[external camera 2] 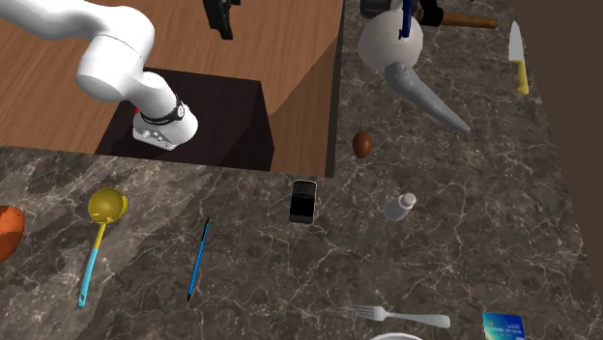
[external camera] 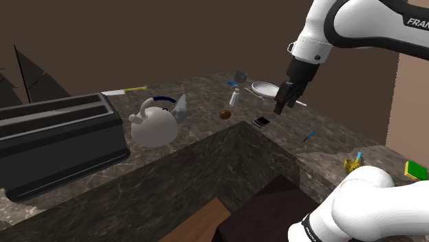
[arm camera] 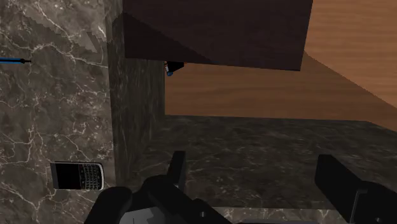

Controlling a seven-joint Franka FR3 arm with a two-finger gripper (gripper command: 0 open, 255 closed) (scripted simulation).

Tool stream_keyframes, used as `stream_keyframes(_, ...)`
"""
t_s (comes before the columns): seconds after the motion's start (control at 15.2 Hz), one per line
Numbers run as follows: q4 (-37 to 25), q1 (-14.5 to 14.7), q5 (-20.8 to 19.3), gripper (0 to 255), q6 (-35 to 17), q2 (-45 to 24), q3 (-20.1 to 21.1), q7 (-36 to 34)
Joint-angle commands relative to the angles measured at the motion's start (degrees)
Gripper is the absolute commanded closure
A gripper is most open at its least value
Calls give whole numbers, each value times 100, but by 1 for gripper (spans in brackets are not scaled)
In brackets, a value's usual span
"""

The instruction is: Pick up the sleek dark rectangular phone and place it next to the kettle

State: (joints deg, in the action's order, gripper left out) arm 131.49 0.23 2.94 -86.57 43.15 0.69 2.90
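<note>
- Dark marbled countertop (external camera: 206, 148) under brown walls, bent in an L.
- Right of centre in the shoulder view: black phone (external camera: 260, 122), flat, keypad up, at the counter's inner edge.
- Just up and right of it: gripper (external camera: 283, 104), hovering, fingers spread apart, clasping nothing, phone off to one side.
- Left of centre: white kettle (external camera: 157, 122), well apart from the phone, small brown egg-shaped thing (external camera: 225, 114) between.
- Farther back, upper middle: white plate (external camera: 263, 89).
</note>
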Motion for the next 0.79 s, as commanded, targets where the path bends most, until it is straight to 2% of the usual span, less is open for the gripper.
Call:
stream_keyframes(0.0,0,0,0,0,0,0,0,0)
stream_keyframes(0.73,-54,-871,62,0,-1767,-1712,16,-1823)
